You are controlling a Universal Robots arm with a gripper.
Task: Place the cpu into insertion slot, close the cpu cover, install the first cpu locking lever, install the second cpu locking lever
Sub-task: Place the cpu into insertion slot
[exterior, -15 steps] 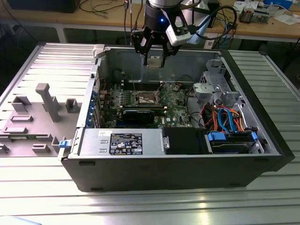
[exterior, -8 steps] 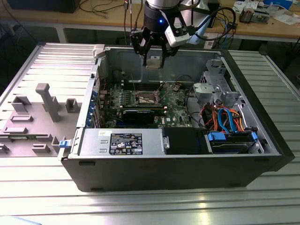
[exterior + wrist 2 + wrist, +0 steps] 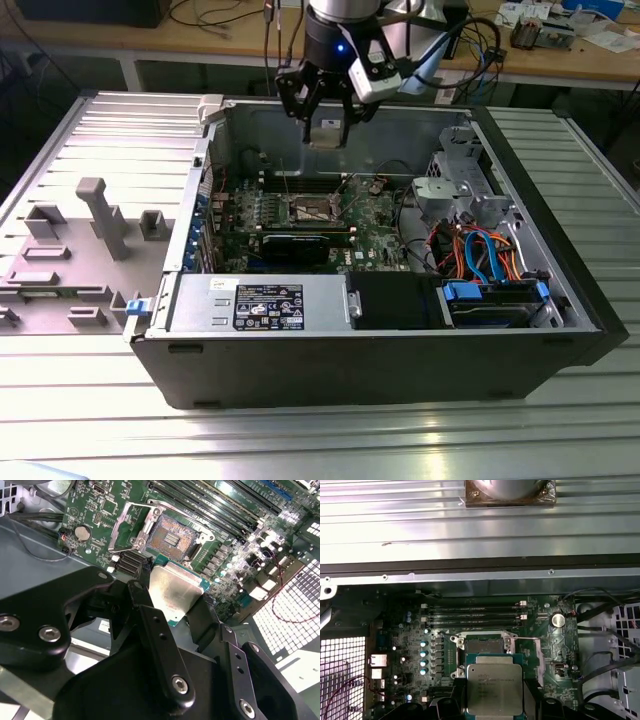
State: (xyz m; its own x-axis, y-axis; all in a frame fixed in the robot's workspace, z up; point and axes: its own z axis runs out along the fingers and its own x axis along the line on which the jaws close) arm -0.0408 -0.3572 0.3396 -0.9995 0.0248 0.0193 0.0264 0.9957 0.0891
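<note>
My gripper point(image 3: 326, 128) hangs above the open computer case, shut on the cpu point(image 3: 327, 129). In the second wrist view the cpu point(image 3: 176, 591), a flat square with a dull silver top and green edge, sits between the black fingers point(image 3: 144, 599). It hovers apart from the insertion slot point(image 3: 172, 537), whose dark centre lies bare. The cpu cover point(image 3: 116, 530), a thin silvery frame, stands flipped open beside the slot. In the first wrist view the cpu point(image 3: 495, 687) overlaps the near edge of the insertion slot point(image 3: 482, 644). On the green board in the exterior view the insertion slot point(image 3: 310, 208) lies below the gripper.
Long black memory slots point(image 3: 475, 615) run beside the socket. A power supply point(image 3: 260, 303) fills the case's near side, and a drive cage with coloured cables point(image 3: 480, 250) takes up the exterior view's right. A grey fixture point(image 3: 100, 215) stands outside the case wall point(image 3: 200, 180).
</note>
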